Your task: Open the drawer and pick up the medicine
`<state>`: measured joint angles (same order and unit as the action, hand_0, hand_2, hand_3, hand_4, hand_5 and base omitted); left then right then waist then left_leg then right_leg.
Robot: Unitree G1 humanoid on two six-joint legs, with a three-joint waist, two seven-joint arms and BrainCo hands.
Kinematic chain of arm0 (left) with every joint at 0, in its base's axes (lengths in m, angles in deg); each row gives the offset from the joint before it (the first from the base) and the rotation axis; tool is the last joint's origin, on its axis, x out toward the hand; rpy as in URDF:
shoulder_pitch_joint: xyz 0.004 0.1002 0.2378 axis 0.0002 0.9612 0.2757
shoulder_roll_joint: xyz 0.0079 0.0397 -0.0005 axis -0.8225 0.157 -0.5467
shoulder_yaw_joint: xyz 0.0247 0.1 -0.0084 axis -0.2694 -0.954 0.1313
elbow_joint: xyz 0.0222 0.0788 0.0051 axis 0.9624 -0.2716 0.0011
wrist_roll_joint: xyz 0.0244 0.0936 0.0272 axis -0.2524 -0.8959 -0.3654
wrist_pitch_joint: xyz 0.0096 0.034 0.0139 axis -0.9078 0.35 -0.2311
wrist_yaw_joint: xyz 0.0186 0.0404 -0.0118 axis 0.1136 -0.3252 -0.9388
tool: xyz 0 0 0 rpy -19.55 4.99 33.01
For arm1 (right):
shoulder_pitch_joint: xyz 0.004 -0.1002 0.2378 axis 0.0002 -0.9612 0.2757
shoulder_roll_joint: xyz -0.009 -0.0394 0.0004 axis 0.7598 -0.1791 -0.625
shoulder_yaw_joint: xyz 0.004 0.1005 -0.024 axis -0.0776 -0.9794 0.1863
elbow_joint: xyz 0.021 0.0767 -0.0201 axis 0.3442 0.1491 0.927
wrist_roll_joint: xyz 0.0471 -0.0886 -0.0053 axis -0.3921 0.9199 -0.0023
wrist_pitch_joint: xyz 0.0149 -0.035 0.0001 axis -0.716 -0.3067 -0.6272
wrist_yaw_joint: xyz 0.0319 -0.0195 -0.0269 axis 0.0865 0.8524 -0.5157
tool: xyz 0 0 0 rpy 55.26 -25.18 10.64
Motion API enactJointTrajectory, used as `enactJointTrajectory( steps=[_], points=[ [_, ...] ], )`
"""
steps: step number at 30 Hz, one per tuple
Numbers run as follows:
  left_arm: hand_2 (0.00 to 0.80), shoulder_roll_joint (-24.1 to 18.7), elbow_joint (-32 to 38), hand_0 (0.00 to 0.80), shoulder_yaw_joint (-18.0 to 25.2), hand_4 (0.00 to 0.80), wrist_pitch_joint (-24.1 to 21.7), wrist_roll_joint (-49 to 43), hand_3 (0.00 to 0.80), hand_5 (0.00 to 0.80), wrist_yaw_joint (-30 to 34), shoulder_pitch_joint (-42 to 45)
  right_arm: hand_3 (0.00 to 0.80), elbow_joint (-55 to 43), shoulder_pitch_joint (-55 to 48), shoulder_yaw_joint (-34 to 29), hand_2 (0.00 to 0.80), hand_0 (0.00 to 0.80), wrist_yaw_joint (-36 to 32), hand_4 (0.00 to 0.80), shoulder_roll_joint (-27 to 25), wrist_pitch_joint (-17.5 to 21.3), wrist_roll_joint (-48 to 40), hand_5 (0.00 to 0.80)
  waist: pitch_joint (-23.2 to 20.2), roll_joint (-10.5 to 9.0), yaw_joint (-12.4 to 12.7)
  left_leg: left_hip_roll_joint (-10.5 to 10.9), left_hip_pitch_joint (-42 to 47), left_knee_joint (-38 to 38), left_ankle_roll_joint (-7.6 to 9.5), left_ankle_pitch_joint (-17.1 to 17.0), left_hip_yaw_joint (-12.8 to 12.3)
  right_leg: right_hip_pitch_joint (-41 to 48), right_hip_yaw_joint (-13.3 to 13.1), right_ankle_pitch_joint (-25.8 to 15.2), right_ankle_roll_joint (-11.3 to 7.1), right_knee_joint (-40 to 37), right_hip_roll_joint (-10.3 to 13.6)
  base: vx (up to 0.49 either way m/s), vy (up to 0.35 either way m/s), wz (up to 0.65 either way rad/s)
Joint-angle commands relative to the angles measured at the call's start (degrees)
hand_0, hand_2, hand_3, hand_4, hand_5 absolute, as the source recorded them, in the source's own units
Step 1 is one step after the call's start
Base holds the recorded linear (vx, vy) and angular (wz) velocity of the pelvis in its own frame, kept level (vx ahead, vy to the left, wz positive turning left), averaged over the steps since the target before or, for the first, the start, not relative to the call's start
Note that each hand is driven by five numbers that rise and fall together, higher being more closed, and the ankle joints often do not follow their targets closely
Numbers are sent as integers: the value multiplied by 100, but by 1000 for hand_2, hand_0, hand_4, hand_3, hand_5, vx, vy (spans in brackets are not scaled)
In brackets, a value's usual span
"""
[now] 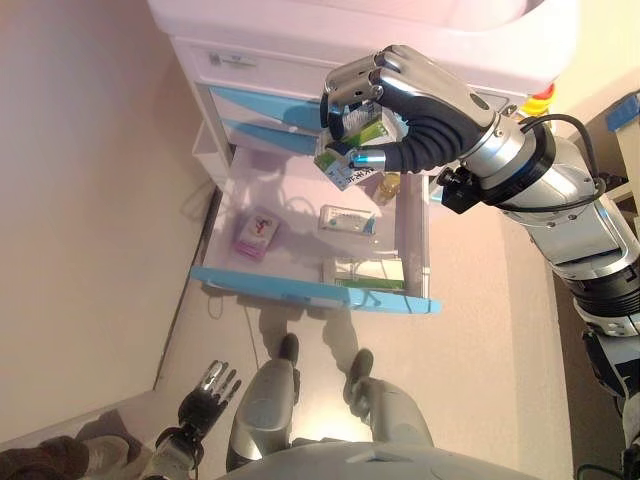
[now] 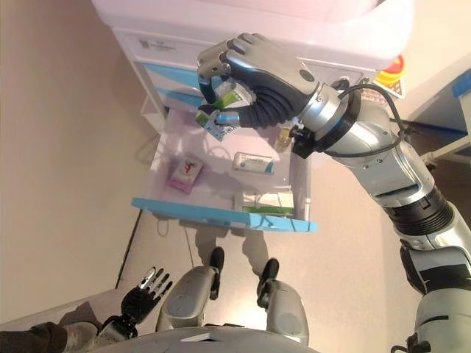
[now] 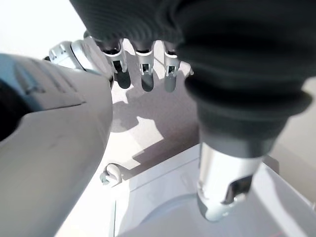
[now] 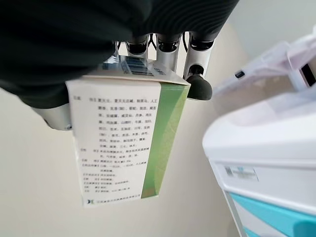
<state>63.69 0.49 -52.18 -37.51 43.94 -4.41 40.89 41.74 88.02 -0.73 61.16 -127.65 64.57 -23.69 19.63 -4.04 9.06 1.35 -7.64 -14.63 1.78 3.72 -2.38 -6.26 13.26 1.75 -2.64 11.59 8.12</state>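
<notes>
One medicine box (image 1: 352,150) sits clenched in the right robot hand (image 1: 400,100), lifted clear above the open drawer (image 1: 310,290), in the left eye view. Other packs remain inside: a pink box (image 1: 256,233), a white pack (image 1: 346,219). The right eye view shows the left robot hand (image 2: 146,289) low by the floor, fingers relaxed, well apart from the drawer. The right wrist view shows the box white with a green side, its long axis running away from the fingers (image 4: 168,52) curled over its end.
</notes>
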Motion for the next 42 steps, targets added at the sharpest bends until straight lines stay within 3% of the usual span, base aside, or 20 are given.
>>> enactJointTrajectory(
  steps=[1,8,11,20,33,37,42],
  points=[
    [0,-13,-122,0,8,0,-80,-350,0,0,-27,401,800,-437,55,-479,800,800,137,800,72,19,-385,800,-410,90,95,178,443,851,66,245,62,230,-14,542,-412,860,63,59,-2,-7],
    [0,32,-112,0,27,0,-24,-467,0,0,-155,422,800,-466,122,-499,800,800,162,800,135,-157,-303,800,-582,82,94,160,584,931,70,240,63,348,-22,547,-405,825,60,59,-9,-2],
    [0,59,-168,0,15,0,-35,-469,0,0,-225,447,800,-468,200,-539,800,800,355,800,112,-136,-193,800,-652,76,96,159,619,961,64,228,79,399,-16,548,-405,768,58,46,-16,-2],
    [0,43,-281,0,80,0,-13,-601,0,0,-273,537,800,95,1010,-483,800,800,1226,800,-300,-548,213,800,-916,-26,178,199,712,971,59,257,170,550,30,511,-424,669,49,50,-9,-1],
    [0,-80,-265,0,257,0,93,-708,0,0,-596,659,800,2608,2523,553,800,800,2784,800,-1000,-915,1240,800,-1084,-149,445,319,745,960,126,246,389,703,213,382,-457,586,150,49,34,4],
    [0,-124,-180,0,267,0,194,-774,0,0,-643,686,800,3227,3001,1106,800,800,2855,800,-1218,-939,1529,800,-1048,-138,549,378,712,891,152,273,493,748,273,397,-430,559,196,42,57,19],
    [0,-172,-75,0,234,0,282,-809,0,0,-678,701,800,3918,3483,1779,800,800,2761,800,-1328,-1087,1284,800,-996,-115,679,431,640,842,166,273,611,783,360,420,-404,501,263,14,50,13]
  ],
)
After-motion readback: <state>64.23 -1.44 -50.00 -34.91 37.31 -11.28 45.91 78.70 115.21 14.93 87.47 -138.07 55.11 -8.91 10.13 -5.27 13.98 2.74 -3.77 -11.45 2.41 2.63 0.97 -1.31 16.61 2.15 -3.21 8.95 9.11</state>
